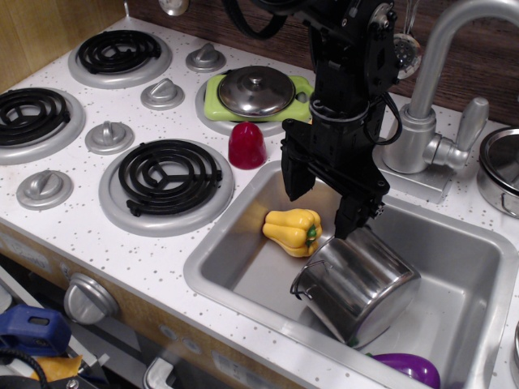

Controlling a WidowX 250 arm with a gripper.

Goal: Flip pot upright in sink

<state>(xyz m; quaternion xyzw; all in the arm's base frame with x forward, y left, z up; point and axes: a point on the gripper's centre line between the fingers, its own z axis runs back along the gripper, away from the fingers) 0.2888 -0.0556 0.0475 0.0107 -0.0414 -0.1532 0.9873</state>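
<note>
The shiny steel pot (357, 285) lies tilted on its side in the sink (243, 243), its closed bottom facing the front right and its mouth toward the back left. A small dark loop handle shows at its lower left. My gripper (323, 204) hangs above the sink, just up and left of the pot, with its two black fingers (295, 177) spread wide apart and nothing between them. The right finger tip is close to the pot's upper edge.
A yellow toy pepper (293, 231) lies in the sink left of the pot. A purple object (409, 369) sits at the sink's front right. A red cup (246, 145), a domed lid on a green plate (256, 91), the faucet (430, 121) and stove burners (168, 177) surround the sink.
</note>
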